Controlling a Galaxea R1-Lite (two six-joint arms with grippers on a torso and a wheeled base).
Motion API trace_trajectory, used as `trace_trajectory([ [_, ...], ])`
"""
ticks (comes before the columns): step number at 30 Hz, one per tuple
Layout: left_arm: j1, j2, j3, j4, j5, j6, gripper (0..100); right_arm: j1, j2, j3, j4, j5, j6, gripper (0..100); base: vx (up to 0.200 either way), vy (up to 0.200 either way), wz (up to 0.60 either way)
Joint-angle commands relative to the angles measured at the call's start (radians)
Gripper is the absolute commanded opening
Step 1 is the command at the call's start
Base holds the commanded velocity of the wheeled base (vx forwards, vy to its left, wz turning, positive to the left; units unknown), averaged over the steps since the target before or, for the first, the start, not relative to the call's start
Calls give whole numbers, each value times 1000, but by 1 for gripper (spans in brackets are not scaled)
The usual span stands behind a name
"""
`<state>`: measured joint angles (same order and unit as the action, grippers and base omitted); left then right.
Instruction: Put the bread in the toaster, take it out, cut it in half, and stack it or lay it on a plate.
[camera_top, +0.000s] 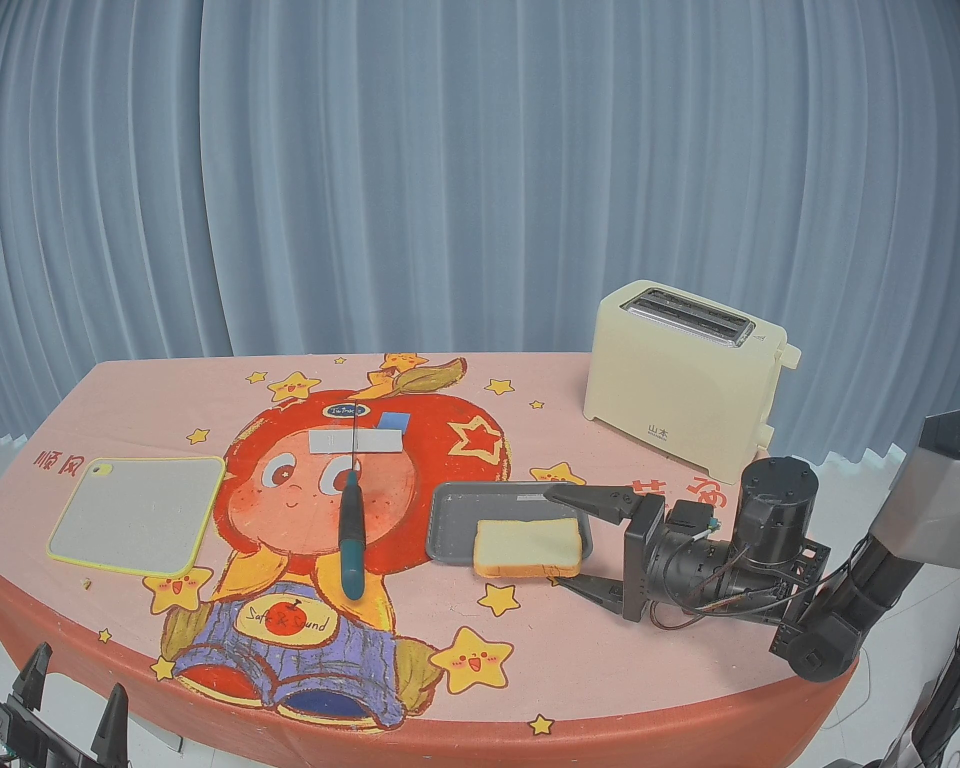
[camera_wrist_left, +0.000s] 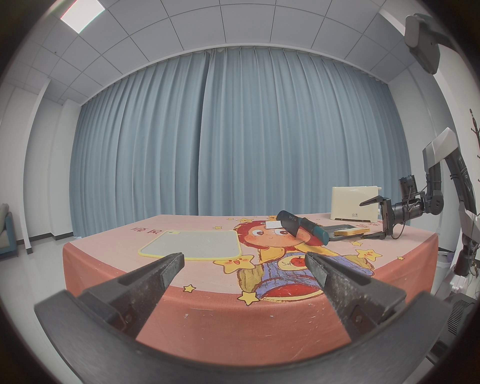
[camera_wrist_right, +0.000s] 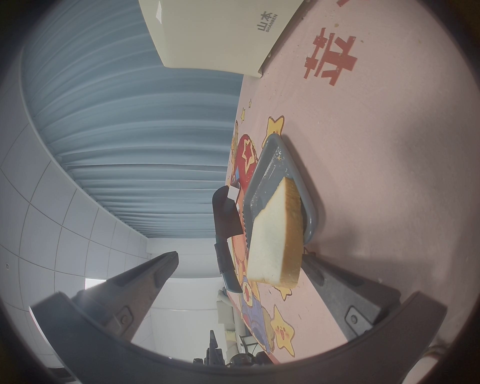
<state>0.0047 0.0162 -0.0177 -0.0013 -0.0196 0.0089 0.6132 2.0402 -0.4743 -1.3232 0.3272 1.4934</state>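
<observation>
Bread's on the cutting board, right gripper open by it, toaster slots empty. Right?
Wrong on one point: the bread lies on the grey tray, not the cutting board, as the head view shows. The right gripper is open by it and the toaster slots are empty.

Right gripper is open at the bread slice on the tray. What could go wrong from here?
1. The bread overhangs the near rim of the grey tray, so the open fingers of the right gripper may nudge it off rather than grip it.
2. The slice looks soft; a hard squeeze might crush it.
3. It lies flat, while the toaster loads from above, so it may catch unless turned.
</observation>
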Motion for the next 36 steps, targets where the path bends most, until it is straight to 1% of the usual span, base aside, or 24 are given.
trace_trajectory([
  [1, 0, -15, 18, 0, 0, 0, 100, -1, 17, -1, 2, 0, -1, 100, 0, 0, 0],
  [8, 0, -15, 18, 0, 0, 0, 100, -1, 17, 2, 2, 0, -1, 100, 0, 0, 0],
  [14, 0, -15, 18, 0, 0, 0, 100, 5, 6, 26, 41, -7, -1, 100, 0, 0, 0],
  [15, 0, -15, 18, 0, 0, 0, 100, 8, 5, 28, 62, -8, -2, 0, 0, 0, 0],
  [21, 0, -15, 18, 0, 0, 0, 100, 16, 18, 39, 79, -8, -10, 0, 0, 0, 0],
  [36, 0, -15, 18, 0, 0, 0, 100, 14, -6, 43, 61, -8, -12, 0, 0, 0, 0],
])
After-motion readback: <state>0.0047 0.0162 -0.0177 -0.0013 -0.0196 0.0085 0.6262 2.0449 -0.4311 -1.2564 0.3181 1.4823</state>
